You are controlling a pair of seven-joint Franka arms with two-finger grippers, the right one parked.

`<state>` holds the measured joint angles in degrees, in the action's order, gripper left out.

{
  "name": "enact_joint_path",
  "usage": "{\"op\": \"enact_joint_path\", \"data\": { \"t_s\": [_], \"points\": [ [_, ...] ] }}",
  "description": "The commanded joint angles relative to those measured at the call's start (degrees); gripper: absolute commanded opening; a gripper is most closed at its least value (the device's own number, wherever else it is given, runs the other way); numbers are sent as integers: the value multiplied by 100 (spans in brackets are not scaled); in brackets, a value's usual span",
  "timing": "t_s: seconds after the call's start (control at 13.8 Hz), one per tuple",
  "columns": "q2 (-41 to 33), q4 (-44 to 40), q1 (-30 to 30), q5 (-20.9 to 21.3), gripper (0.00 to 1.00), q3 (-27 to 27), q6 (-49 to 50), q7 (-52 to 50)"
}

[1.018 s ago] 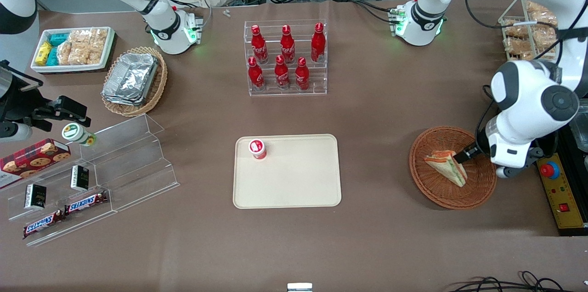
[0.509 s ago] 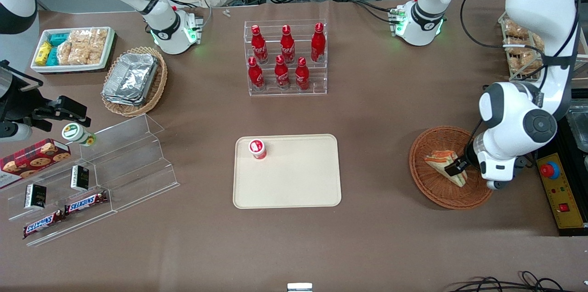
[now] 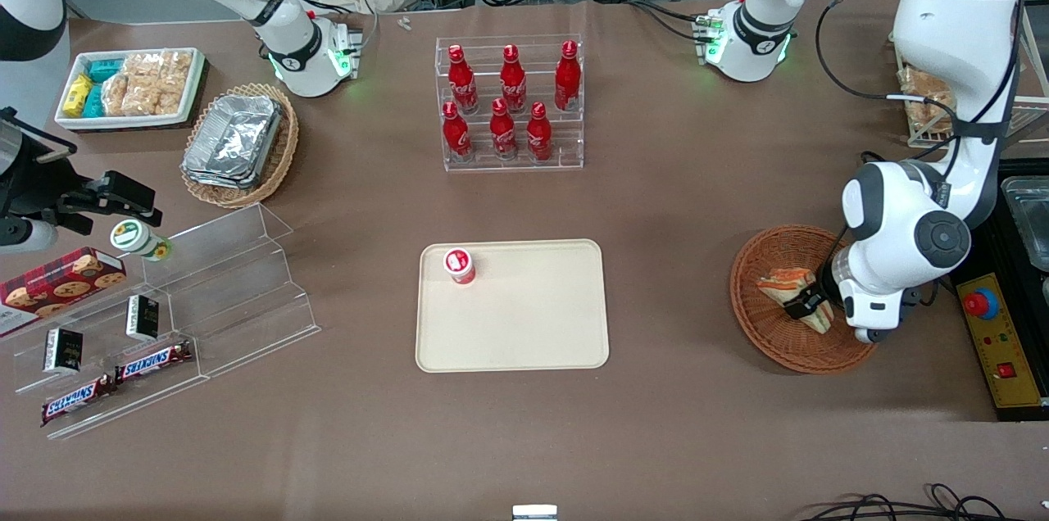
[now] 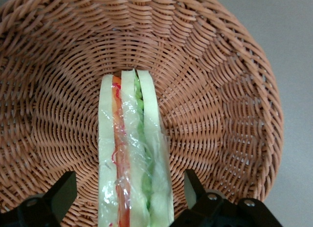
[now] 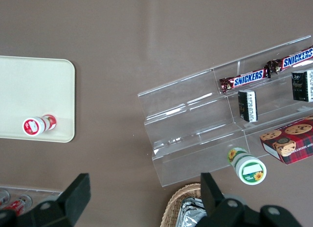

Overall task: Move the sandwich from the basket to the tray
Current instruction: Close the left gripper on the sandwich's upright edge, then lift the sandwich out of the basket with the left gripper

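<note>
The tray (image 3: 512, 306) lies well apart from the basket (image 3: 758, 324), toward the parked arm's end of the table, bare but for a small red-and-white cup (image 3: 460, 265) near one corner. The basket holds the sandwich (image 4: 133, 158), which stands on edge on the woven floor in clear film, bread slices upright and filling edge showing. The gripper (image 4: 131, 200) is down inside the basket with its fingers spread wide, one on each side of the sandwich and clear of the bread, gripping nothing. The wedge looks light and soft, and the film is probably slippery, so a hard squeeze would likely crush it. The flat bread faces at the thick end, where the fingers (image 4: 62, 193) already stand, seem the best hold.
</note>
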<state>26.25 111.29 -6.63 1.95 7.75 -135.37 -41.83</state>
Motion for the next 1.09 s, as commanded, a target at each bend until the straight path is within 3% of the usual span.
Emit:
{"op": "enact_joint_path", "data": {
  "t_s": [0.0,0.29,0.44,0.65,1.02],
  "points": [
    [38,-90,4,60,67,-2,-51,-177],
    [-111,-186,4,60,2,-2,220,-247],
    [-330,-475,4,52,0,15,807,-247],
    [-480,-1536,21,25,0,112,2535,-212],
    [-551,-3234,13,-28,0,673,4771,77]
  ]
}}
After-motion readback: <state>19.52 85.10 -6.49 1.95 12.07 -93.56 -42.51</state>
